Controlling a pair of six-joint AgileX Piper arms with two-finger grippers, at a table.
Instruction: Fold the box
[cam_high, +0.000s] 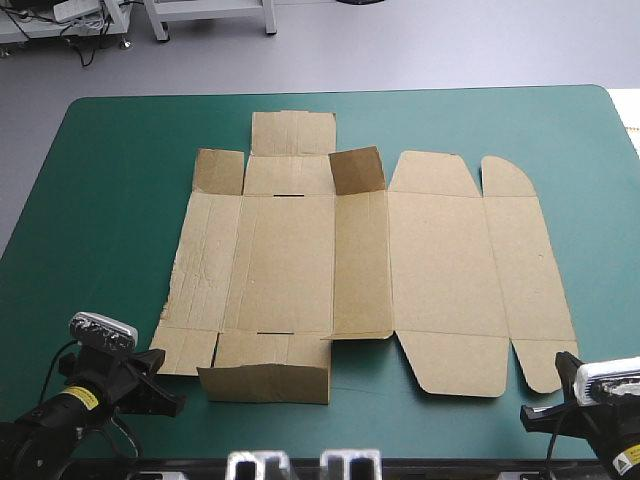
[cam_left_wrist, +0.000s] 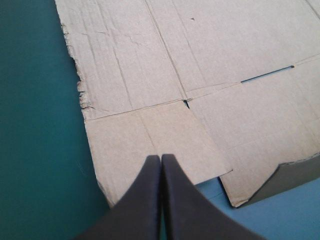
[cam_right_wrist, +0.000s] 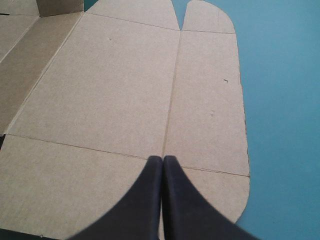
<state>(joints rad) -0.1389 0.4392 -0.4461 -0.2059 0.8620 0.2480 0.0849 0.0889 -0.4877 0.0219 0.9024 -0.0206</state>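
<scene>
Box lies opened out as a brown cut sheet in the middle of the teal-green surface, and most of it is flat. Two parts stand up. One is a small far flap, tilted and darker than the board around it. The other is a near wall at the near left, raised so that from above you see only its outer face; what lies right behind it is hidden. The sheet's left edge is ragged, which shows clearest in the left wrist view.

Your left hand is closed, its black fingers meeting in one pointed arch. It sits over the near-left corner flap, just beside the near wall, which that view cuts off as a dark wedge. The fingertips do not touch the board but hang clear above it.

Your right hand is closed too. Its tip is over the crease where the near-right corner flap meets the rounded side panel. There is no contact here either. From above, this hand is partly cut off at the picture's edge. The two hands are well apart, at opposite near corners of the box.
</scene>
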